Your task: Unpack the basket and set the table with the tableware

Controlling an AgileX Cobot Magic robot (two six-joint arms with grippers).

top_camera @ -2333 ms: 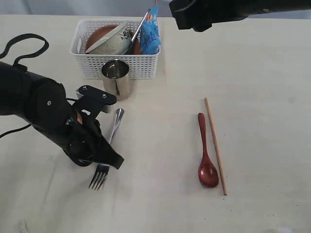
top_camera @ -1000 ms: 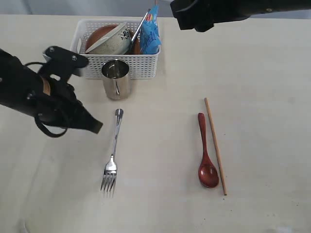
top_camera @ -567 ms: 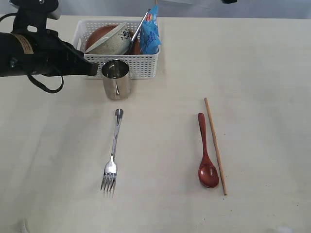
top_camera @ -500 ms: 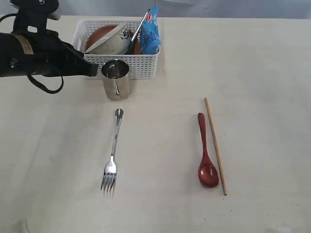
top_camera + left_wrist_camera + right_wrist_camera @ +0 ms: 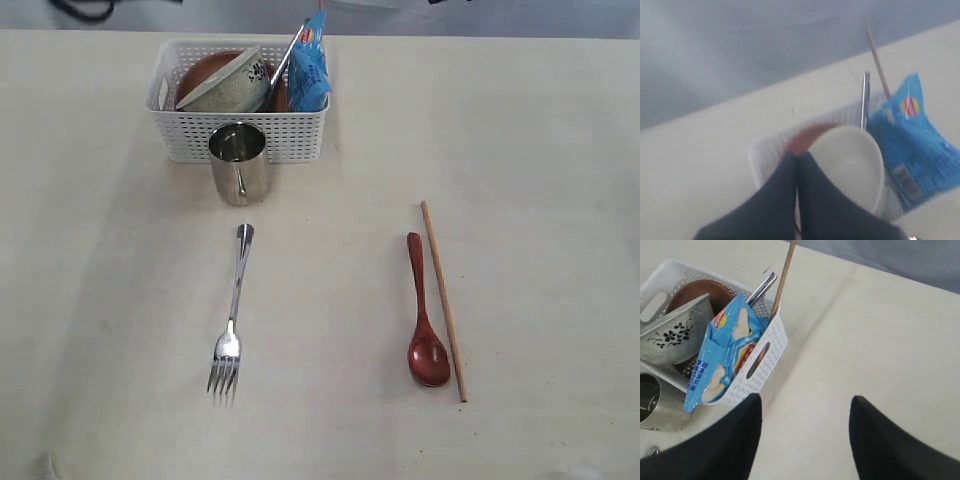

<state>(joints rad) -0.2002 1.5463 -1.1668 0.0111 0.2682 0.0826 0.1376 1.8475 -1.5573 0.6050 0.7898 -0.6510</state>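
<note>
The white basket (image 5: 240,140) stands at the back left of the table (image 5: 540,140) and holds a cream bowl (image 5: 225,85), a reddish-brown plate (image 5: 205,68), a steel knife (image 5: 285,60) and a blue chip bag (image 5: 310,70). In front of it stands the steel cup (image 5: 238,160). A fork (image 5: 232,310), a dark red spoon (image 5: 422,320) and one chopstick (image 5: 443,300) lie on the table. My left gripper (image 5: 798,156) is shut and empty, hovering above the bowl (image 5: 850,165). My right gripper (image 5: 805,400) is open over bare table beside the basket (image 5: 765,352), where a second chopstick (image 5: 784,277) leans.
The chip bag (image 5: 725,350) leans on the basket's end wall nearest my right gripper. The knife (image 5: 761,287) sticks up beside the leaning chopstick. Both arms are above the exterior view's top edge.
My left arm has risen from beside the fork and swung back over the basket, leaving the exterior view. The fork stays on the table. The right arm has also left that view.
</note>
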